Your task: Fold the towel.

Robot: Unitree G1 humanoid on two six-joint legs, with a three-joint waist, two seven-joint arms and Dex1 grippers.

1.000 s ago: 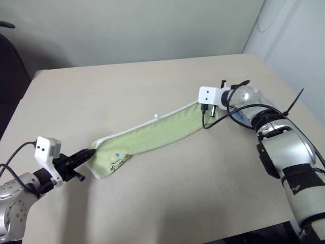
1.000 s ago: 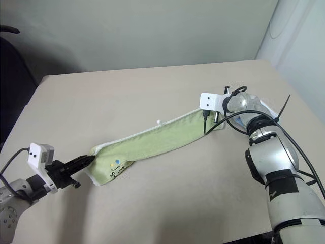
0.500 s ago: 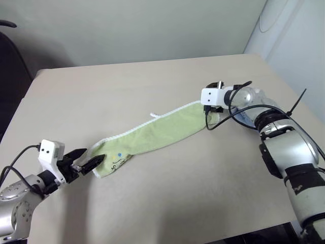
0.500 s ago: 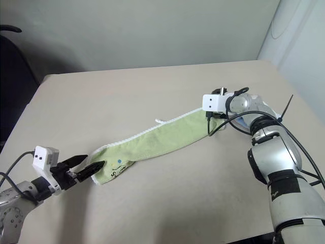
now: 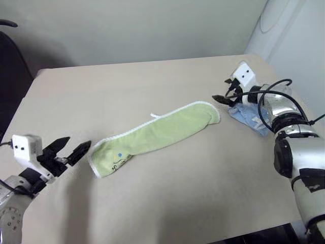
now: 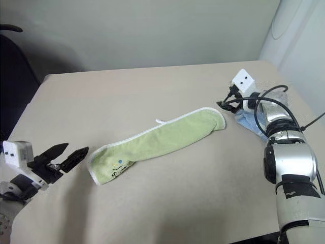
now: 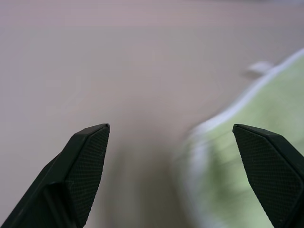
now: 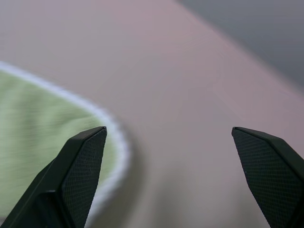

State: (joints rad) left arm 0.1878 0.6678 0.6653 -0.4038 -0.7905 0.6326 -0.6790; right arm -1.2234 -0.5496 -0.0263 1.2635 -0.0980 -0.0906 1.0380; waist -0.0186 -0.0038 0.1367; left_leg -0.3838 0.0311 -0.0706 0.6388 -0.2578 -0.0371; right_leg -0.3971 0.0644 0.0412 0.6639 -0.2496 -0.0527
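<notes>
The towel (image 5: pixel 157 131) lies loose on the table as a long, narrow lime-green strip with white edging, running from front left to back right. A small white loop (image 5: pixel 154 115) sticks out of its far edge, and a printed mark (image 5: pixel 118 158) sits near its left end. Just left of that end my left gripper (image 5: pixel 78 142) hovers open and empty; in the left wrist view the towel end (image 7: pixel 237 180) lies beyond the spread fingers. My right gripper (image 5: pixel 221 91) is open and empty beside the towel's right end (image 8: pixel 38 109).
A small light blue cloth (image 5: pixel 249 117) lies crumpled under my right wrist near the table's right edge. The beige table (image 5: pixel 152 81) stretches back to a grey wall. A dark chair (image 5: pixel 7 56) stands off the left side.
Both grippers have opened and let go of the towel's ends. The left one drew back and rose; the right one swung right and rolled. The towel has settled flat.
</notes>
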